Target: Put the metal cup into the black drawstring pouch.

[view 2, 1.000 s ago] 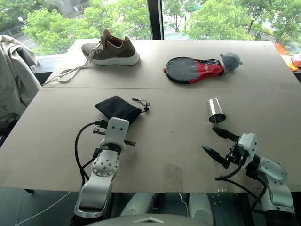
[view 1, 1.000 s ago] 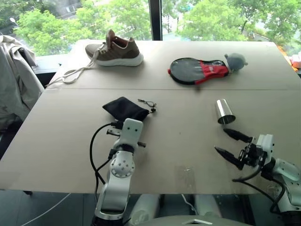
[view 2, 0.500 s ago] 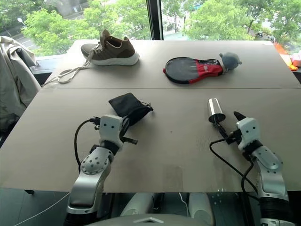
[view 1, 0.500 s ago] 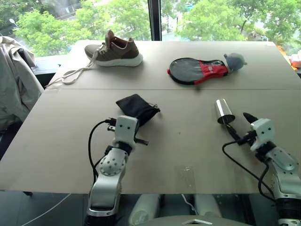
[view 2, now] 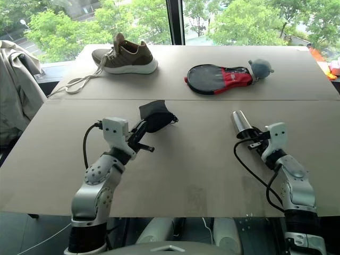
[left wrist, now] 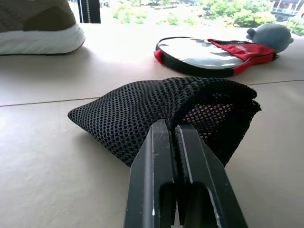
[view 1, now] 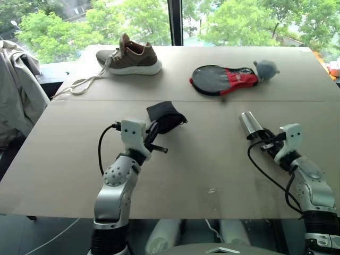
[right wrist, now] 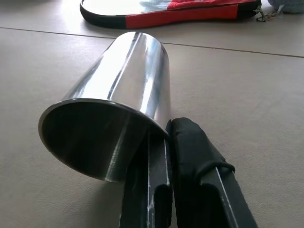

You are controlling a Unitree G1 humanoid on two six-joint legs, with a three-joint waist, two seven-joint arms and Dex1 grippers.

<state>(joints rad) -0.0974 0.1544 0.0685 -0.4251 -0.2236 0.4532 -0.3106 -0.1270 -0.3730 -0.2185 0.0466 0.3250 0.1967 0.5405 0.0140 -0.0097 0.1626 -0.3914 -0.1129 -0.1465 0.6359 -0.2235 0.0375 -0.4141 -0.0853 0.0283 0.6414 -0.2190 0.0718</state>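
The black drawstring pouch (view 1: 166, 116) is bunched up left of the table's centre, one side raised off the table. My left gripper (view 1: 154, 128) is shut on a fold of its mesh fabric (left wrist: 142, 111), fingers (left wrist: 156, 142) pressed together. To the right, the metal cup (view 1: 248, 124) is tipped over, its base pointing away from me and its open rim (right wrist: 71, 123) toward my right gripper (view 1: 259, 137). That gripper is shut on the cup's rim wall, which sits between its two fingers (right wrist: 190, 142).
At the far side lie a brown shoe (view 1: 130, 57) with loose laces, a black-and-red paddle case (view 1: 223, 78) and a grey plush toy (view 1: 265, 68). A grey jacket (view 1: 16, 90) hangs beside the table's left edge. A seam (view 1: 212, 100) crosses the table.
My right gripper moved forward and shut on the cup's rim, and the cup stayed tipped over. My left gripper raised and carried the pouch forward and right, bunching it.
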